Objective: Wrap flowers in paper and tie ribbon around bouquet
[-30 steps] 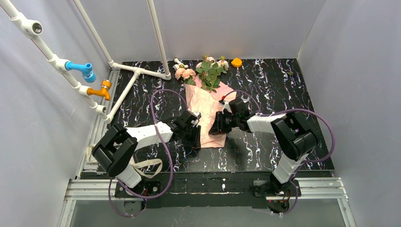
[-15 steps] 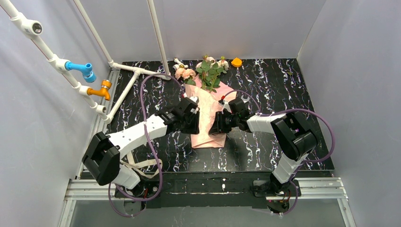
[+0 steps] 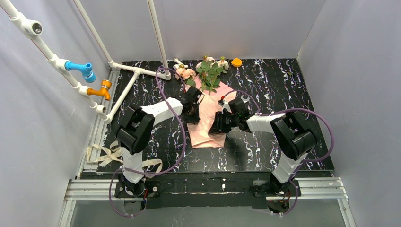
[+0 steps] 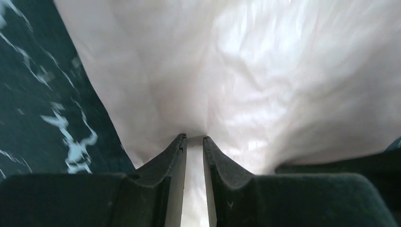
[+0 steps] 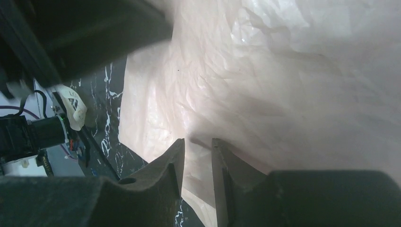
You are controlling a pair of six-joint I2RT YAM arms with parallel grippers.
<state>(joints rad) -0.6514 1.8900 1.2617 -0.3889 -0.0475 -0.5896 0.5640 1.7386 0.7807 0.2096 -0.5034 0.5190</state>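
Black marble with white veins makes the tabletop [image 3: 283, 85], and it carries almost everything. Along its left edge and at the far-left corner stands a frame of white pipes [image 3: 137, 72], with one blue tap [image 3: 81, 69] and one orange tap [image 3: 100, 90] on the pipe at the left.

Next in size is the paper [image 3: 204, 135]. It lies in the middle of the tabletop, salmon pink side up and wrinkled, folded over the stems. It is wider toward the far edge and reaches most of the way to the near edge.

Both arms bend inward and meet at this sheet from opposite sides. The left gripper [image 4: 194, 137] is at the left border of the paper, a little farther from me than the other one. Its two fingers stand nearly together, with only a thin slot between them, and pale paper fills this slot, so it is pinching the sheet. The right gripper [image 5: 197, 140] is at the right border, and its fingers are also close together, with a fold of paper between them.

The flowers [image 3: 209, 73] stick out of the wide end, close to the middle of the far edge: pink and cream blooms with round green leaves.

The ribbon [image 3: 108, 153] is on the tabletop. It lies in loose beige loops at the near-left corner, beside the left arm.

One small orange object [image 3: 236, 62] sits at the far edge, just right of the flowers.
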